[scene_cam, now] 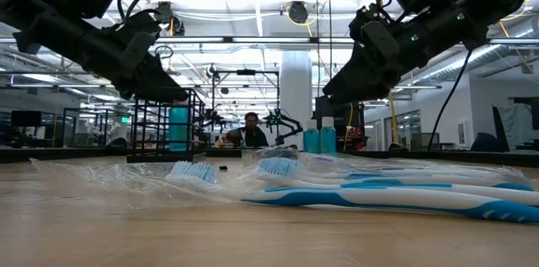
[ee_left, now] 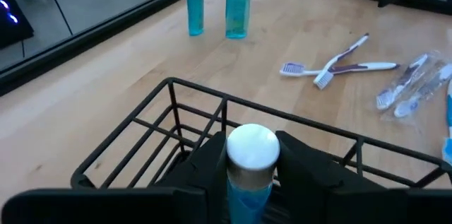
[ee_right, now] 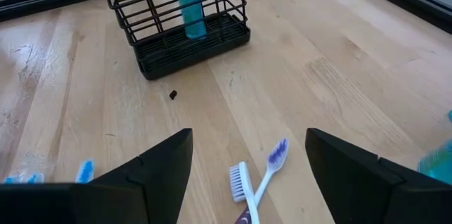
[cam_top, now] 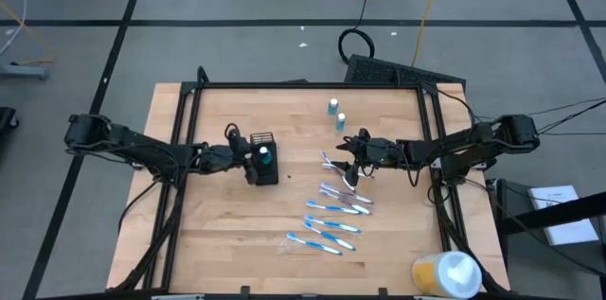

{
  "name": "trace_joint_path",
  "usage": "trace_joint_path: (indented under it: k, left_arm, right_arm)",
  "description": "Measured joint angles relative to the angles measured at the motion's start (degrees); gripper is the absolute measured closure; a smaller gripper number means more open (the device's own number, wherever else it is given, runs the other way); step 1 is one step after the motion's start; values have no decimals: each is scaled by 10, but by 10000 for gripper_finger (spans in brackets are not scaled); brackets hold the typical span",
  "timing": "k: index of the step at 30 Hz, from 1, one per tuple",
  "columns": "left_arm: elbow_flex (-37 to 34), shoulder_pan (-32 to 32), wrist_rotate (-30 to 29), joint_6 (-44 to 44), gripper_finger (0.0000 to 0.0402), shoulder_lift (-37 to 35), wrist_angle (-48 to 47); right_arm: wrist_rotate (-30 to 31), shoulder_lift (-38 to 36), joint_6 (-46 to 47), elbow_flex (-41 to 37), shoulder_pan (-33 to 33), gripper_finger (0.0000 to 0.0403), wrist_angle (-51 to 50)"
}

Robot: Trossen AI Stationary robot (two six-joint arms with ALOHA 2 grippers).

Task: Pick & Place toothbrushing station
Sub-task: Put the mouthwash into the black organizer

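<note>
The left end effector (ee_left: 251,164) is over the black mesh holder (cam_top: 262,158), its fingers pressed to either side of a small blue tube (ee_left: 251,160) with a white cap, the tube's lower end already inside the basket. To my eye the risk is right here: if the fingers let go while the tube leans, it could tip against the wire wall or fall flat in the holder, and since the holder looks light, a nudge from the arm might slide it across the desk (cam_top: 237,234). That tube is all I can see in the holder.

Two more blue tubes (cam_top: 336,114) stand upright side by side, well beyond the holder toward the far edge. The toothbrushes (cam_top: 333,210) lie loose on the wood off to the holder's side, some in clear wrapping, two crossed (ee_right: 258,178). The right end effector (ee_right: 247,164) hangs over that crossed pair with its fingers spread wide, gripping nothing. A large yellow-and-white container (cam_top: 445,273) lies far from the holder at the desk's near corner.
</note>
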Motion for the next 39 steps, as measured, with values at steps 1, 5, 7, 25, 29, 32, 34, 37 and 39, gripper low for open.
trace_joint_path:
  k: [1,5,7,25,29,32,34,37,39]
  left_arm:
    - [0,0,0,0,278,2,2]
    - [0,0,2,0,272,2,3]
    - [0,0,2,0,270,2,3]
    - [-1,0,3,0,266,2,32]
    - [5,0,6,6,266,3,38]
    - [7,0,16,15,266,3,38]
    - [7,0,19,14,266,3,38]
    - [7,0,20,11,266,3,40]
    - [7,0,21,11,266,3,45]
  right_arm:
    - [0,0,0,0,0,138,0]
    - [0,0,0,0,0,138,0]
    - [0,0,0,0,0,138,0]
    - [0,0,0,0,0,138,0]
    - [0,0,0,0,0,138,0]
    - [0,0,0,0,0,138,0]
    - [0,0,0,0,0,138,0]
    - [0,0,0,0,0,138,0]
    - [0,0,0,0,0,138,0]
